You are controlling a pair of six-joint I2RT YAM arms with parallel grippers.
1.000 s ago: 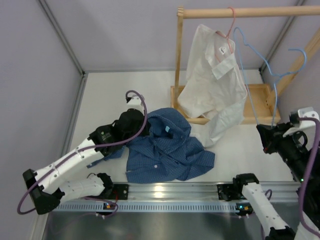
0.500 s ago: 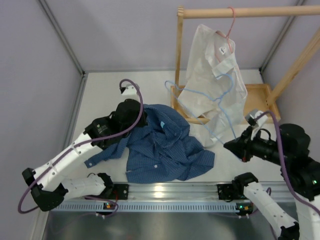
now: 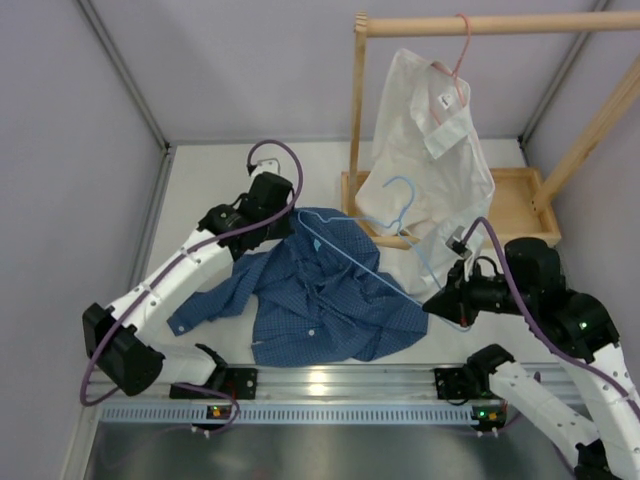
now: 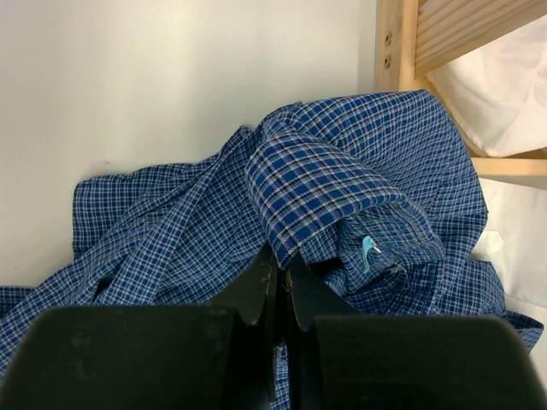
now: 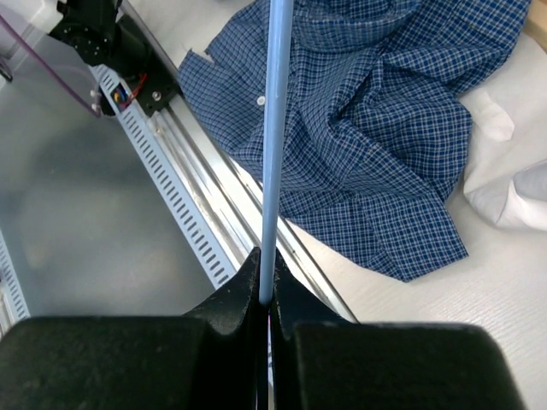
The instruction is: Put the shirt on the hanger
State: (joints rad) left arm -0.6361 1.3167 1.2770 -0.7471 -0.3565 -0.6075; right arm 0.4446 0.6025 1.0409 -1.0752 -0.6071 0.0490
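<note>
Left gripper is pinched tight on a raised fold of the shirt near its collar, the rest lying crumpled on the table. The right gripper is clamped on the hanger, holding the wire out over the blue cloth. This looks like the threading step, with nothing inside the shirt yet: next, I'd say, the hanger's free end must slip under that lifted fold and into a shoulder while the left holds the opening up.

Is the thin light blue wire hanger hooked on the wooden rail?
No, the right gripper holds the light blue wire hanger over the blue checked shirt, off the wooden rail.
</note>
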